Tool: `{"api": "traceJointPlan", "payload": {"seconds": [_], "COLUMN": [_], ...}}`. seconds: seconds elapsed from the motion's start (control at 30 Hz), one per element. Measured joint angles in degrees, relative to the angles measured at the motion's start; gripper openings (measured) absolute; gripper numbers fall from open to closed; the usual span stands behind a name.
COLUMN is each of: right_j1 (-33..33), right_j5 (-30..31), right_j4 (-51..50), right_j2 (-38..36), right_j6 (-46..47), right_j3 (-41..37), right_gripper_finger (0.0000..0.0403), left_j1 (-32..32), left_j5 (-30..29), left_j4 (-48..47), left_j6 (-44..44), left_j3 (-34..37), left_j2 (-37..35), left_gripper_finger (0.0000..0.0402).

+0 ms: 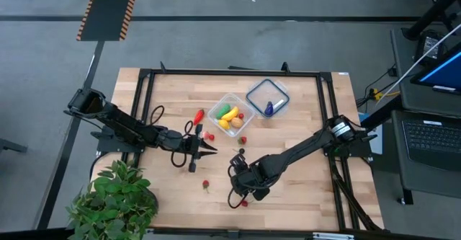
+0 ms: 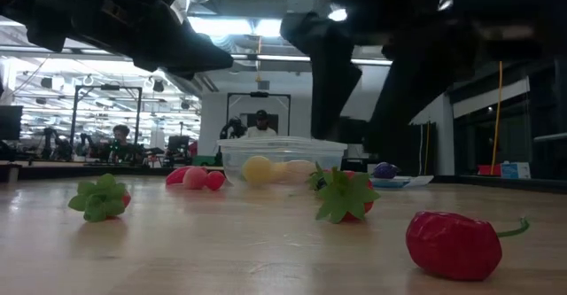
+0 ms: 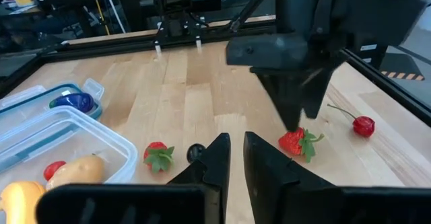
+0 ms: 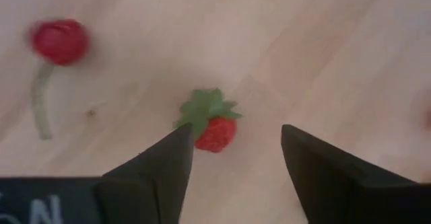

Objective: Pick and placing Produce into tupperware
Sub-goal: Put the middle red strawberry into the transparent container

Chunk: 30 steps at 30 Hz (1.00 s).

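Above the wooden table (image 1: 302,189), right jaws gape over a strawberry (image 4: 214,131); left jaws nearly closed, empty.

Pale wood table (image 1: 302,189) – clear glossy plastic tupperware (image 1: 230,114)

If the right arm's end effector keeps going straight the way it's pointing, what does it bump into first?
Probably the toy strawberry. The right end effector is open and points down at the table, with the strawberry lying just ahead between its fingers. How far off it is can't be told.
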<state>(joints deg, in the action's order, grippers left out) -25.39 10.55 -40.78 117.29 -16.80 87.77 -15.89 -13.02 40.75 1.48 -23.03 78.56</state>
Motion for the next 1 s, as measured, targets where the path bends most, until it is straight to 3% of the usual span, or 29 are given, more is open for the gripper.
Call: {"api": "traceJointPlan", "payload": {"seconds": [0.63,1.0], "right_j1": [-0.1,0.1], "right_j5": [-4.1,-4.2], "right_j4": [-0.5,1.1], "right_j2": [2.5,2.7], "right_j6": [-1.9,-1.9], "right_j3": [-0.1,-0.1], "right_gripper_finger": [0.0226,0.0226], "left_j1": [0.0,0.0], "left_j5": [0.0,0.0], "left_j4": [-1.2,-1.3], "left_j6": [0.0,0.0], "left_j3": [0.0,0.0], "left_j2": [0.0,0.0], "left_gripper_finger": [0.0071,0.0066]}}
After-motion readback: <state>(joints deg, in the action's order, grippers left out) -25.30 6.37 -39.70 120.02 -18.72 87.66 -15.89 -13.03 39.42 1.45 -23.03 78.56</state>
